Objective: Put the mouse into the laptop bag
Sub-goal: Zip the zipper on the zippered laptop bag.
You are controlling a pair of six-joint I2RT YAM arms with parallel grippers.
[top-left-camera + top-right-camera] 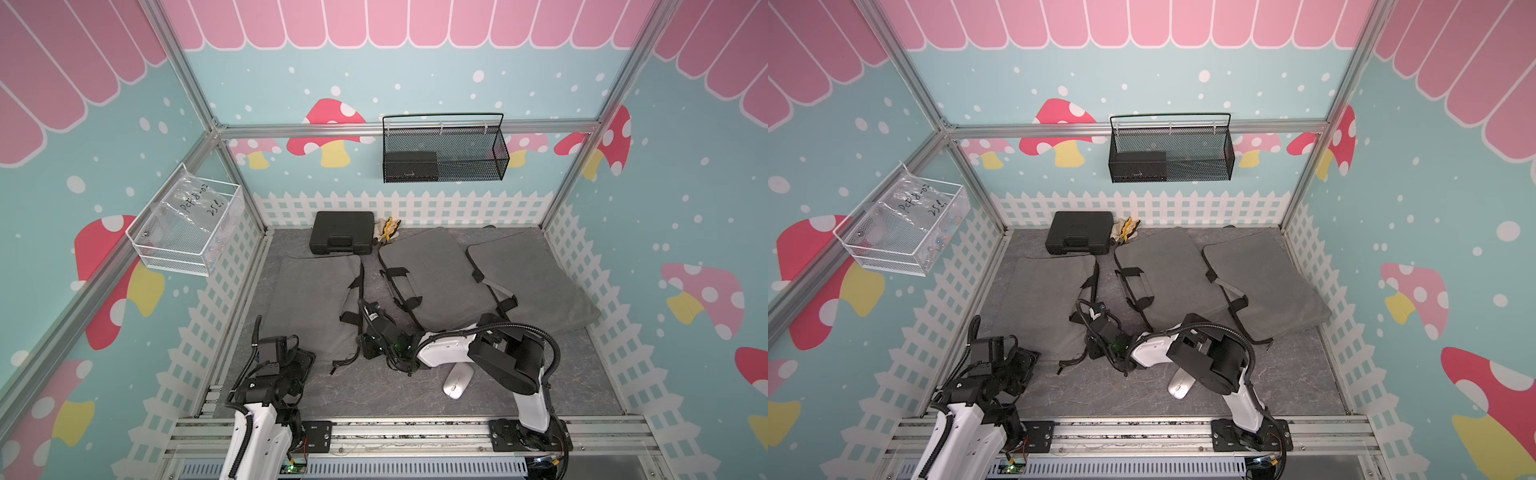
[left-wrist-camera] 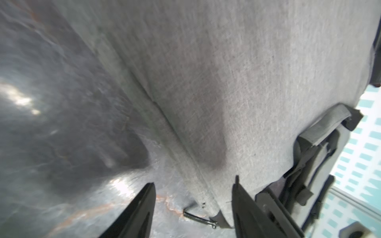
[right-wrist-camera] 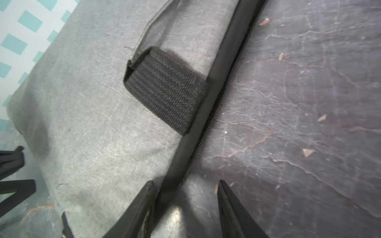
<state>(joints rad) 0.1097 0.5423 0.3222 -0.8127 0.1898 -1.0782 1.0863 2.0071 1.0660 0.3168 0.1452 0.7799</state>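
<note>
silver mouse (image 1: 457, 382) | well apart from right hand (image 3: 185, 182) | hand part-open, empty, at laptop bag (image 3: 92, 123)

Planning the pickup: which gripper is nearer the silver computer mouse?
Right. The right gripper hovers at the grey fabric laptop bag's zipper edge, on the silver mouse's side; the left gripper sits farther, at that bag's lower edge.

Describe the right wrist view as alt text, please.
The right tool hangs open over the black zipper edge of a gray bag. A black strap is sewn beside the zipper, and the dark marbled table lies past it.
</note>
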